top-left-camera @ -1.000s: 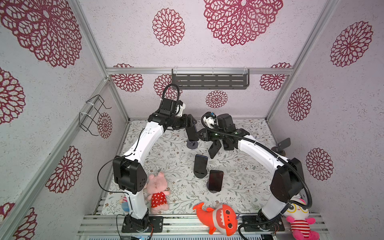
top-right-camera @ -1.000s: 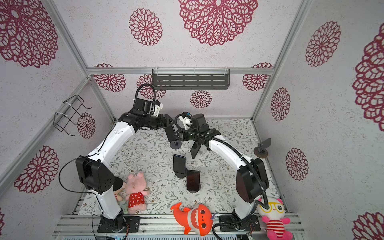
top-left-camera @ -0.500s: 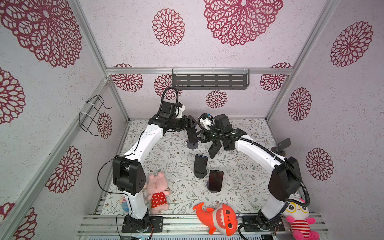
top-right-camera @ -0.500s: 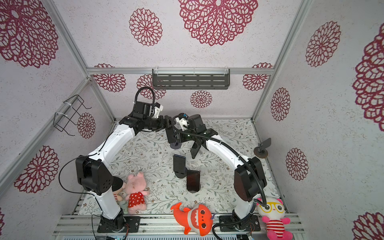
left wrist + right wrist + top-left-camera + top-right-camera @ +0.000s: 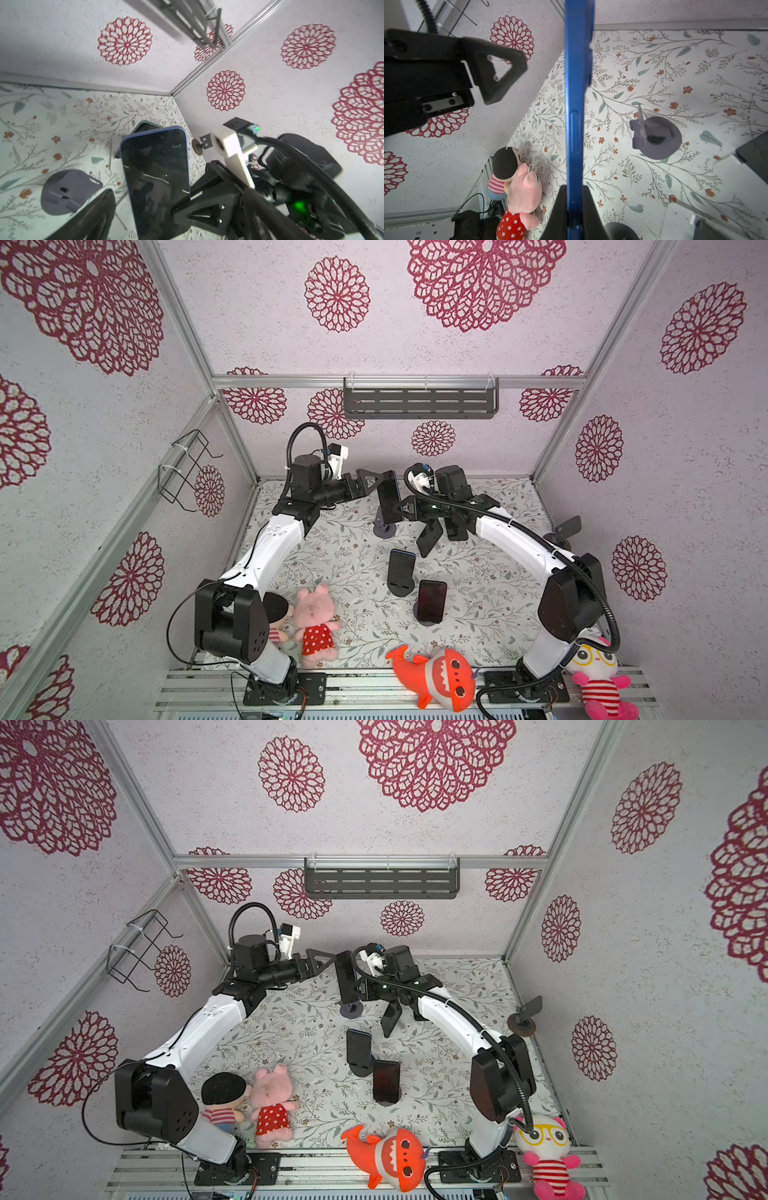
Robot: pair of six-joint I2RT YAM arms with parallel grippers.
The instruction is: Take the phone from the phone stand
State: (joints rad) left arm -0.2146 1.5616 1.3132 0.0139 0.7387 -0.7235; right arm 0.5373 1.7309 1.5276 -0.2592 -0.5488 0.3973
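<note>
Top end of the phone (image 5: 576, 104) ran off the right wrist picture's edge, and its other end was buried in the clamp of the right gripper (image 5: 576, 193). In both top views it covered part of the phone stand (image 5: 384, 529). In the left wrist picture a second phone (image 5: 145, 126) sat mostly hidden behind it.

Pig plush (image 5: 314, 624): you'll find it lying on the desk (image 5: 332, 556), touching the black-haired doll (image 5: 222, 1100).
Shark plush (image 5: 440, 674): your front edge.
Glasses doll (image 5: 598, 676): front right corner.
Shelf (image 5: 419, 403): back wall.
Wire rack (image 5: 185, 468): left wall.

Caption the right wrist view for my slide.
Right end effector holds the blue phone edge-on, clear of the empty grey stand.
</note>
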